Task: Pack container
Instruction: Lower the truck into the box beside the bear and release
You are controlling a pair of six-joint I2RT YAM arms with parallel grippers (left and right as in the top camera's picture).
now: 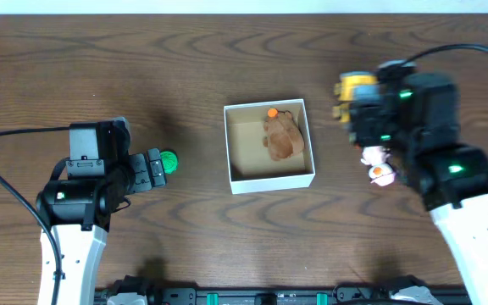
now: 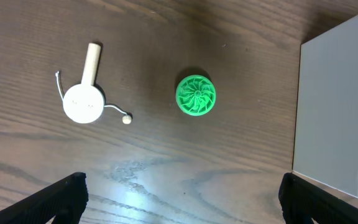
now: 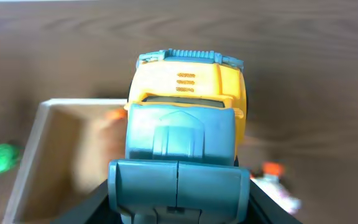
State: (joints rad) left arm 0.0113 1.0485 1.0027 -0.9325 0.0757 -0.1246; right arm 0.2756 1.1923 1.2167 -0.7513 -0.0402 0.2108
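My right gripper (image 3: 179, 208) clasps a yellow-and-blue toy truck (image 3: 188, 87), just right of the container (image 1: 271, 180) at mid-table. My left gripper (image 2: 182, 196) is spread wide near a green disc (image 2: 196, 95).

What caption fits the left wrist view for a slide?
Open left gripper over a green disc and white rattle drum, container at right.
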